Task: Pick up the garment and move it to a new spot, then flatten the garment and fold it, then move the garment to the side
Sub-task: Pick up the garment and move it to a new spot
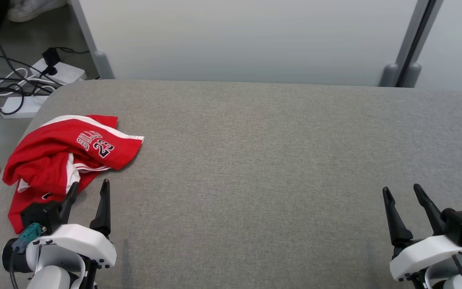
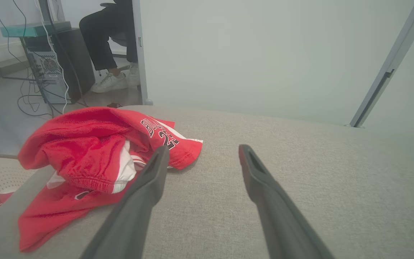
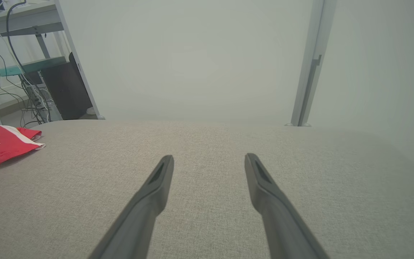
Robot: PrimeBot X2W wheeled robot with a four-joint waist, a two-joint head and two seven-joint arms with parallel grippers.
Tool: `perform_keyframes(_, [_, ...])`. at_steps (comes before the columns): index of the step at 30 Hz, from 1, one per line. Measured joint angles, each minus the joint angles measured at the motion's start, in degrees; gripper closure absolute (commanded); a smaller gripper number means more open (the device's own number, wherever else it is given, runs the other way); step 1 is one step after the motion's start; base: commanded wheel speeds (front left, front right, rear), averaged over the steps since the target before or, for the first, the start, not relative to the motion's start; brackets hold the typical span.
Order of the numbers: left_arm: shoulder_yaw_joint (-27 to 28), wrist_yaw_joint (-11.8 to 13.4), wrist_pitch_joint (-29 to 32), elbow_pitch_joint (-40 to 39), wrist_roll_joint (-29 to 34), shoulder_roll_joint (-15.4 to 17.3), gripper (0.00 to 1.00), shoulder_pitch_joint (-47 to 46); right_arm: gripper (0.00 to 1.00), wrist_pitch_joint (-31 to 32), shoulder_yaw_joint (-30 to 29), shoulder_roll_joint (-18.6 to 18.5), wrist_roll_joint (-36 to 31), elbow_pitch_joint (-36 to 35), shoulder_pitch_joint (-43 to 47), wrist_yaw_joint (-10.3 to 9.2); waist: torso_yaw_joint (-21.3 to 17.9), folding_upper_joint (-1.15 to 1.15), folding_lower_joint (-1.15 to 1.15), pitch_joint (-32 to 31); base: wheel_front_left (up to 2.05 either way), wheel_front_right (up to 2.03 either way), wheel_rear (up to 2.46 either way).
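With jaws of the left gripper (image 1: 89,184) and right gripper (image 1: 401,188) wide open and empty, the heaped red Bulls garment (image 1: 54,156) could be pinched by one layer and dragged off the table (image 1: 255,160).

The head camera looks down from above onto the grey table (image 1: 279,168), with the garment (image 1: 54,160) at its left end. The left wrist camera sits low beside the garment, facing the wall (image 2: 264,54). The right wrist camera, well apart from the garment, shares that wall.
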Motion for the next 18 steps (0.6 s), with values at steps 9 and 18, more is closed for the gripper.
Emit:
perform_keyframes(9, [0.3, 0.38, -0.89, 0.45, -0.54, 0.04, 0.0, 0.0, 0.0, 0.09, 1.54, 0.0, 0.64, -1.3, -0.02, 0.0, 6.05, 0.0, 0.0, 0.31, 0.0, 0.0, 0.0])
perform_keyframes(18, [0.31, 0.68, -1.4, 1.15, -1.07, 0.14, 0.0, 0.0, 0.0, 0.19, 2.76, -0.03, 1.07, -1.42, -0.08, 0.0, 10.4, 0.0, 0.0, 1.06, 0.0, 0.0, 0.0])
